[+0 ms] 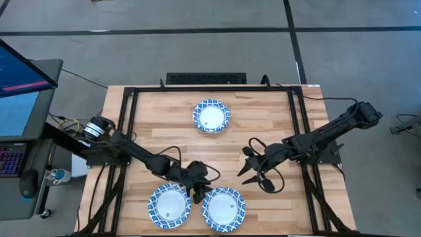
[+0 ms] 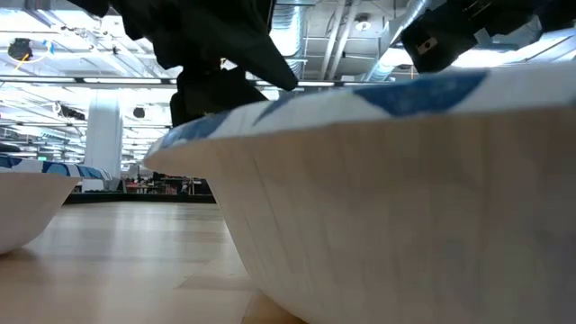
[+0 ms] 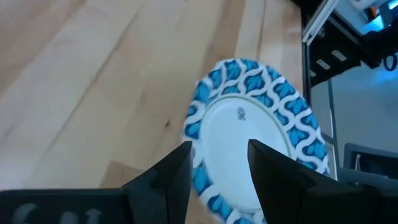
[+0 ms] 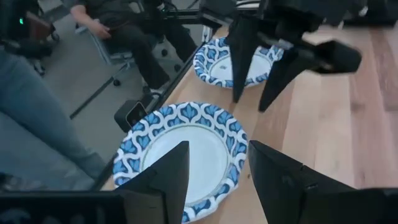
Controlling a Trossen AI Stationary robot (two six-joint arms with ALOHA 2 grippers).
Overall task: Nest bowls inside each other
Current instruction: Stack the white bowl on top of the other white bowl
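Three bowls with white centres and blue-and-white rims rest on their bases on the wooden table: one far centre (image 1: 211,116), one near left (image 1: 170,204), one near right (image 1: 223,209) (image 3: 255,130) (image 4: 183,152). In the low view the near right bowl (image 2: 405,198) fills the picture. My left gripper (image 1: 199,193) (image 3: 217,168) is open and hangs over the gap between the two near bowls, fingers pointing down, at the near right bowl's left rim. My right gripper (image 1: 245,160) (image 4: 214,168) is open, above the table just beyond the near right bowl.
A black frame (image 1: 299,131) runs along the table's edges. A keyboard (image 1: 205,79) lies past the far edge, and a monitor (image 1: 20,79) stands off to the left. A seated person (image 4: 118,25) shows beyond the table's near edge. Bare wood (image 1: 164,141) lies mid-table.
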